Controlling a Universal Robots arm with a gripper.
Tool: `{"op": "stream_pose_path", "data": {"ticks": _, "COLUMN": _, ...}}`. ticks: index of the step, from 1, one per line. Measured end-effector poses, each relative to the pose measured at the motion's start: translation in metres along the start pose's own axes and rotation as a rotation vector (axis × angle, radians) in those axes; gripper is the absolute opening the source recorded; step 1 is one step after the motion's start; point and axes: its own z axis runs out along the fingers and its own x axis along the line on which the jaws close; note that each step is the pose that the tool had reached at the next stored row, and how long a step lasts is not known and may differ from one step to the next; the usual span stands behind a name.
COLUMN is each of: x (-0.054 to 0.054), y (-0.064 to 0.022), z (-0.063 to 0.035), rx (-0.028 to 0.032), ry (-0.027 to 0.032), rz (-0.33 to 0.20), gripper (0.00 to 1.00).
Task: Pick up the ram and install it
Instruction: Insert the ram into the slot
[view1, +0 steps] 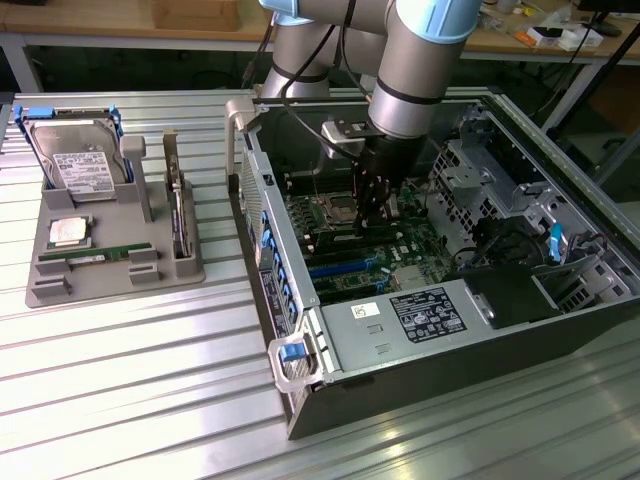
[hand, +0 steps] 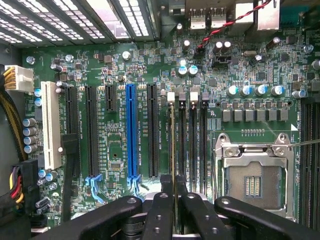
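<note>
We see the gripper (view1: 372, 212) lowered inside the open computer case (view1: 440, 330), over the motherboard (hand: 130, 75) beside the empty processor socket (hand: 255, 182). In the wrist view its fingers (hand: 161, 207) are clenched on the ram (hand: 173, 150), which stands edge-on in a memory slot next to further slots with white latches (hand: 182, 96). On the tabletop (view1: 130, 380), at the exterior view's left, a grey tray (view1: 60, 285) carries a hard drive (view1: 85, 165) and another green stick (view1: 95, 257).
</note>
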Motion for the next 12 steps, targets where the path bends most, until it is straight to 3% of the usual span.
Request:
{"op": "stream_pose_path", "data": {"ticks": 5, "x": 0.0, "y": 0.0001, "z": 0.0, "rx": 0.001, "ry": -0.0001, "rz": 0.0, "gripper": 0.13}}
{"op": "stream_pose_path", "data": {"ticks": 6, "x": 0.0, "y": 0.0011, "z": 0.0, "rx": 0.0106, "ry": -0.0003, "rz": 0.001, "gripper": 0.13}}
{"op": "stream_pose_path", "data": {"ticks": 12, "x": 0.0, "y": 0.001, "z": 0.0, "rx": 0.0115, "ry": -0.0003, "rz": 0.001, "gripper": 0.13}}
